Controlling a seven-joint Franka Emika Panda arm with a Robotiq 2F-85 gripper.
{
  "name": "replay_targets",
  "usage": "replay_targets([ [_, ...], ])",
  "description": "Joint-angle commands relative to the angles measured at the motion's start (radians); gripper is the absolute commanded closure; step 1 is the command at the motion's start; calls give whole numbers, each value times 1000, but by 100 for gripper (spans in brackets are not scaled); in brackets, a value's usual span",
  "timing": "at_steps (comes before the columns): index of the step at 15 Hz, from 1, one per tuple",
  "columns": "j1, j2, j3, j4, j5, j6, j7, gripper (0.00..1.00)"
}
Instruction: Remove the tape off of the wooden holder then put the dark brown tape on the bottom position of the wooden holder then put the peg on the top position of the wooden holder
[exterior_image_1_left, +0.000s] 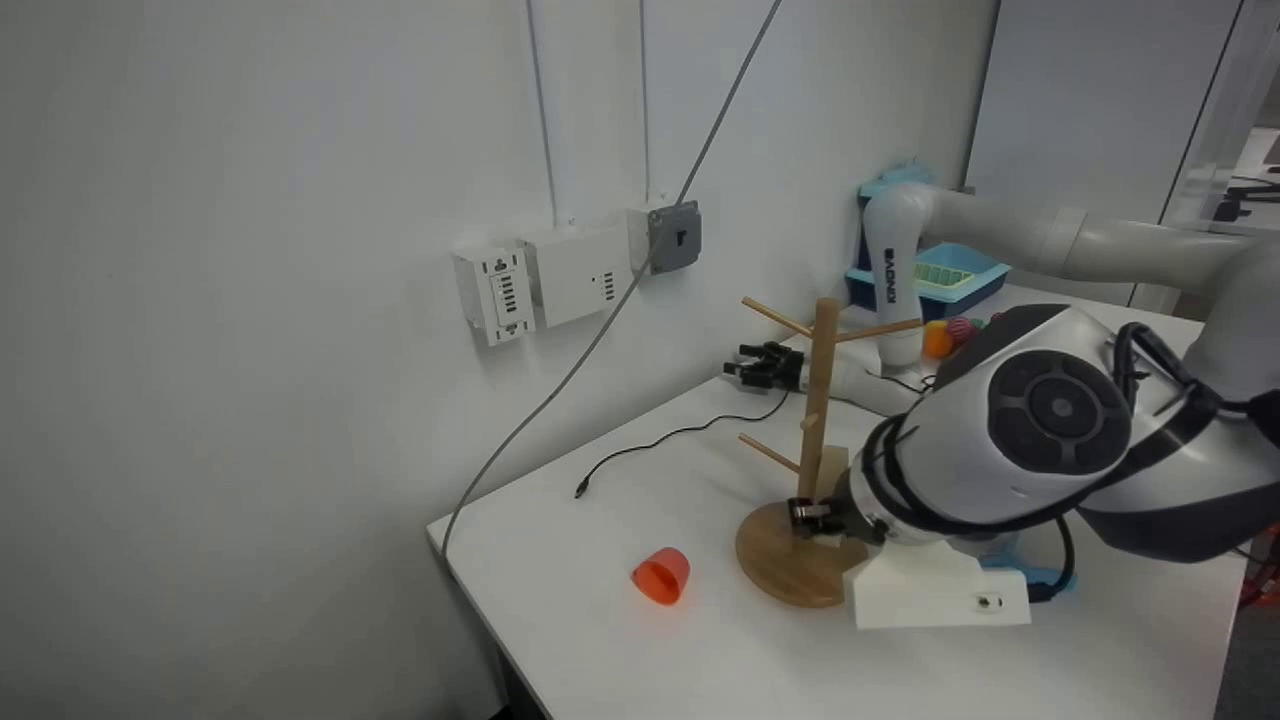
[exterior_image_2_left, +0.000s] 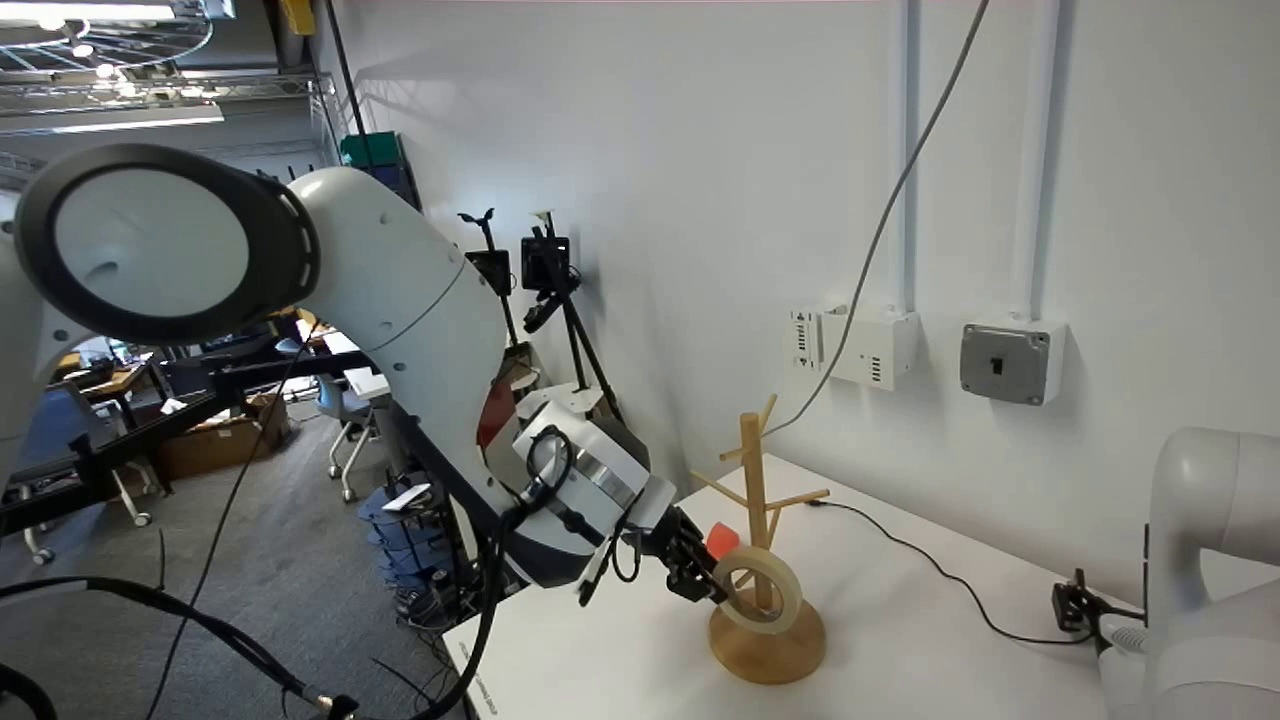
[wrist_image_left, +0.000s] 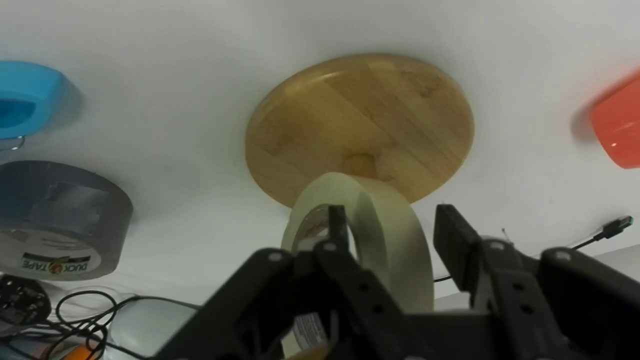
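End effector (wrist_image_left: 391, 215) was wide: tape (wrist_image_left: 395, 245) sat between its fingers in wrist view, gap on one side, no grip. Tape stood on edge above the base of the wooden holder (exterior_image_2_left: 752, 490), apparently hung on a low arm, hole axis roughly finger to finger; straight close looked right. Dark brown tape (wrist_image_left: 65, 215) and peg (wrist_image_left: 42, 95) lay on the counter (wrist_image_left: 175, 100), left of the holder in wrist view.

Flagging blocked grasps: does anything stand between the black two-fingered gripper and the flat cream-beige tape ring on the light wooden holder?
Nothing visible does. In the wrist view, the gripper is open, with part of the tape ring showing between its fingers; the base of the wooden holder lies beyond. Contact I cannot confirm.
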Motion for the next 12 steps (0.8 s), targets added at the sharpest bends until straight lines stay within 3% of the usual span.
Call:
replay_targets([
  [1,12,15,-13,21,-38,-8,49,80],
  [3,13,17,-13,24,-38,-9,49,90],
  [4,16,17,-13,26,-42,-11,55,90],
  [5,19,18,-13,30,-41,-16,58,40],
  [6,20,19,-11,33,-36,-18,57,39],
  [11,32,26,-2,62,-18,-21,63,4],
  [12,36,27,-4,69,-23,-21,70,0],
])
